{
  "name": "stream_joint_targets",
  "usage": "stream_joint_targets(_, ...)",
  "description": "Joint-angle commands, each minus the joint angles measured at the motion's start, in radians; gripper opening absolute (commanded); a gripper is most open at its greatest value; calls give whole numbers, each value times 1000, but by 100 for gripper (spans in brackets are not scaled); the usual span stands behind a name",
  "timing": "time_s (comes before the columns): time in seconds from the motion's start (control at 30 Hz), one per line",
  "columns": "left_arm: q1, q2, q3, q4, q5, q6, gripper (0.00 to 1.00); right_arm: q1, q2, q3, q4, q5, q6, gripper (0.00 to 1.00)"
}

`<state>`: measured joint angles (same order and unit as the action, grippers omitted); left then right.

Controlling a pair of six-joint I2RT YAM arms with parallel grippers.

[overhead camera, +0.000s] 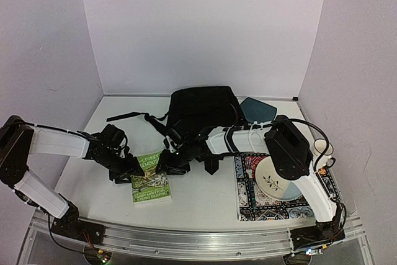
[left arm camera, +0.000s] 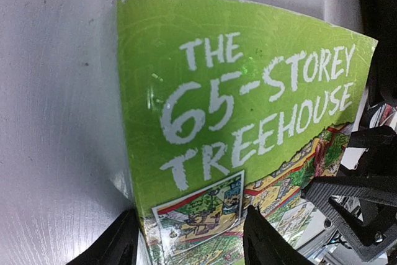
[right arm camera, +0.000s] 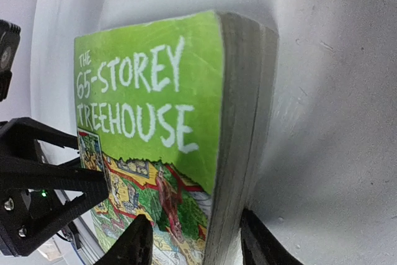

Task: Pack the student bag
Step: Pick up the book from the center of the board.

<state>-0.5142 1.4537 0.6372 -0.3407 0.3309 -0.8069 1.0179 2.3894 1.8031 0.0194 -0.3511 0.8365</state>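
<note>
Top external view: the student bag (overhead camera: 201,108) lies at the far side of the counter (overhead camera: 205,200), behind the Treehouse book (overhead camera: 151,179). The left pincer (overhead camera: 129,173) and right pincer (overhead camera: 167,166) straddle its opposite edges, fingers apart; whether they clamp it cannot be told. Best to close both evenly, then lift level.

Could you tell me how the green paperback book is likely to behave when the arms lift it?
The green paperback book shows a thick page block in the right wrist view, so it is probably fairly stiff, flexing only slightly. Its cover glints in the left wrist view, so it may be slippery. Flat and boxy, it is unlikely to roll.
</note>
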Motion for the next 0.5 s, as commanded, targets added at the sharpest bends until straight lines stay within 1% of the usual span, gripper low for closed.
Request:
stream_joint_targets(0.0, -10, -10, -34, 146, 95, -53, 58, 24, -4, 0, 174, -140, 57, 43)
stream_joint_targets(0.03, -10, -14, -38, 157, 97, -61, 58, 25, -10, 5, 182, -146, 56, 40)
stream_joint_targets(0.23, -10, -64, -46, 177, 54, -88, 57, 23, -56, 14, 234, -199, 57, 10)
stream_joint_targets(0.3, -10, -81, -48, 183, 38, -95, 57, 21, -76, 3, 257, -220, 61, 3)
stream_joint_targets(0.37, -11, -92, -51, 192, 27, -100, 57, 20, -89, -3, 275, -243, 61, 0)
stream_joint_targets(0.47, -10, -108, -50, 202, 15, -100, 57, 16, -106, -23, 292, -250, 67, 0)
